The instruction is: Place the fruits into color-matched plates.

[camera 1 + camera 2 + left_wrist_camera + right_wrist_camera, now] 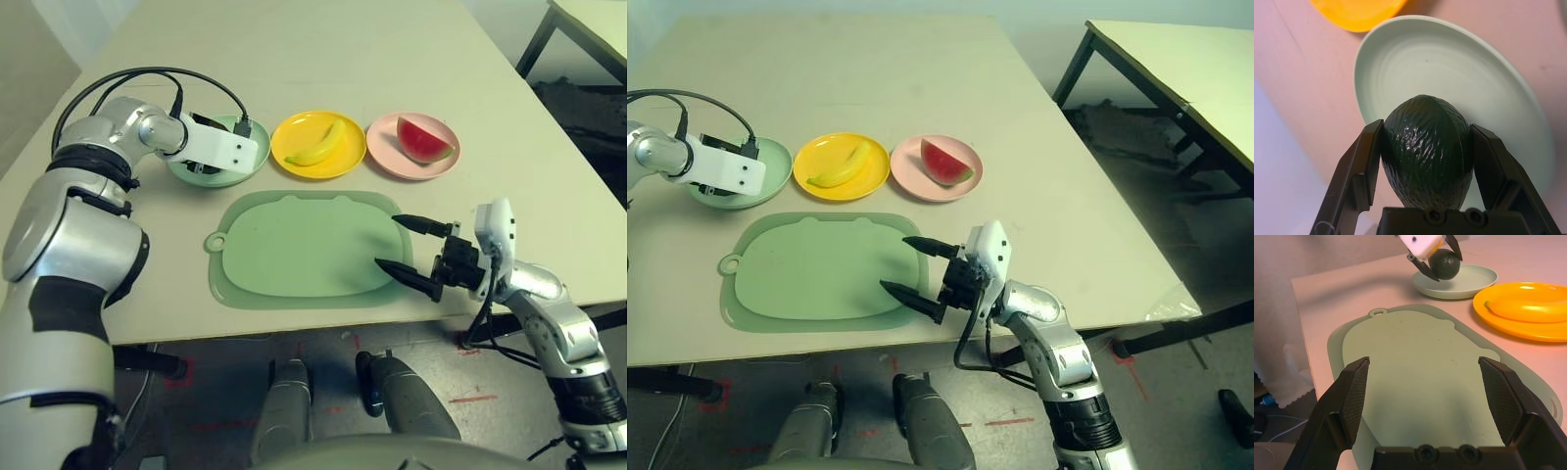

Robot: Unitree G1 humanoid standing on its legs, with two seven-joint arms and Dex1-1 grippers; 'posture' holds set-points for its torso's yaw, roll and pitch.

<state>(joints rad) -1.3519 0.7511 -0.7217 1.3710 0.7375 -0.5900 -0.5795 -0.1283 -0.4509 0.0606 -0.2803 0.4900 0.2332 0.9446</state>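
The last of 3 placements appears to be in hand: the banana (316,147) lies in the yellow plate (294,130) and the watermelon wedge (423,140) in the pink plate (384,132), both just beyond the mat. The left gripper (1425,147), jaws clamped on the avocado (1426,147), hangs over the green plate (1459,73). The next move likely calls for lowering and letting go. The right gripper (400,243) waits with jaws apart over the mat (294,245). From the head views the left wrist hides the avocado.

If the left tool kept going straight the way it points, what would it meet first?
Probably the mint green plate: the left tool, shut on the avocado, points straight at the plate's surface. The gap between them is hard to judge.
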